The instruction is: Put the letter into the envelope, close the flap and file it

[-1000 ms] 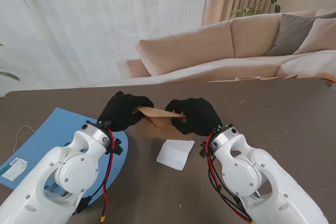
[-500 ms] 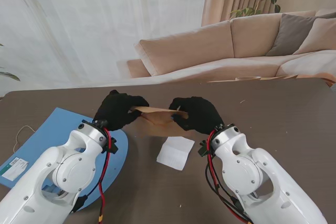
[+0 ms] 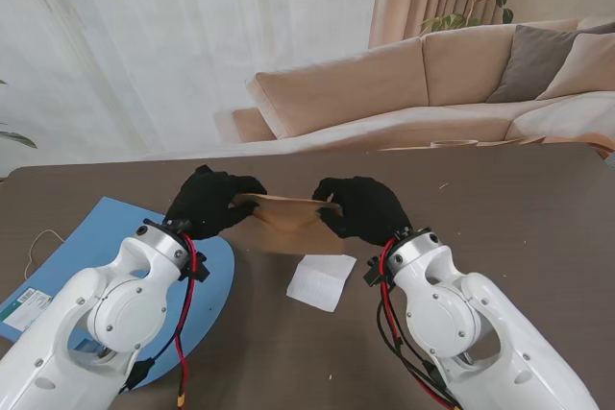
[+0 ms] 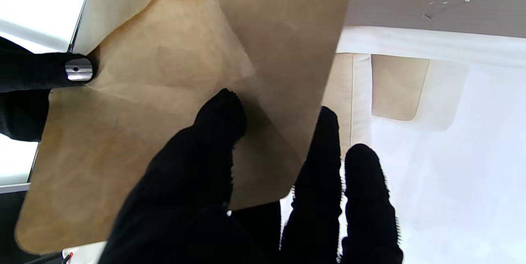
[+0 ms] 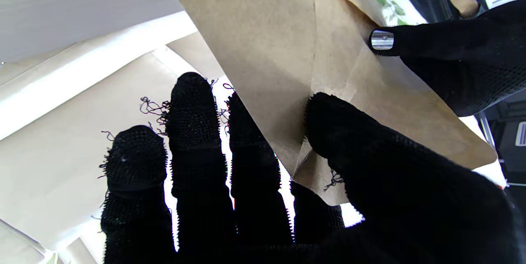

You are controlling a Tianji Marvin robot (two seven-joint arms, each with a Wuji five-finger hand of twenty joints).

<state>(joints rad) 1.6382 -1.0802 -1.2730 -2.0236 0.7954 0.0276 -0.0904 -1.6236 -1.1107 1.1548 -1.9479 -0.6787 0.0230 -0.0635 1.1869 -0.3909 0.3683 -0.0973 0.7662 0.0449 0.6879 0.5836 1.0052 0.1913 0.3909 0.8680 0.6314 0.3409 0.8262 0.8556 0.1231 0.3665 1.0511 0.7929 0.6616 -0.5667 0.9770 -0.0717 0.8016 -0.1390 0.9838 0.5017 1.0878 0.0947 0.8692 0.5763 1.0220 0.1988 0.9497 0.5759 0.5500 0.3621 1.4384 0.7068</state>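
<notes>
Closest to us, our two white arms came up from the bottom corners. Just past them, a white folded letter point(image 3: 321, 281) lay flat on the brown table point(image 3: 500, 208), a little nearer to us than our hands and between our arms. It was outside the envelope. On our left, a blue folder point(image 3: 91, 232) lay on the table, partly under our left arm, with a small label point(image 3: 24, 307) on its near corner.

Farther out, we held the brown envelope point(image 3: 286, 213) up off the table between both hands. Our left hand point(image 3: 205, 202) pinched its left end. In the left wrist view the thumb point(image 4: 213, 132) pressed on one side of the paper and the other fingers point(image 4: 324, 165) were behind it. Our right hand point(image 3: 360, 208) pinched the right end the same way, with the thumb point(image 5: 349, 140) on the paper and the fingers point(image 5: 193, 124) on the other side. Both hands were closed on the envelope. We could see fold lines on the envelope, but we could not tell if its flap was open.

Far behind the table stood a tan sofa point(image 3: 384, 84) and white curtains point(image 3: 173, 36).
</notes>
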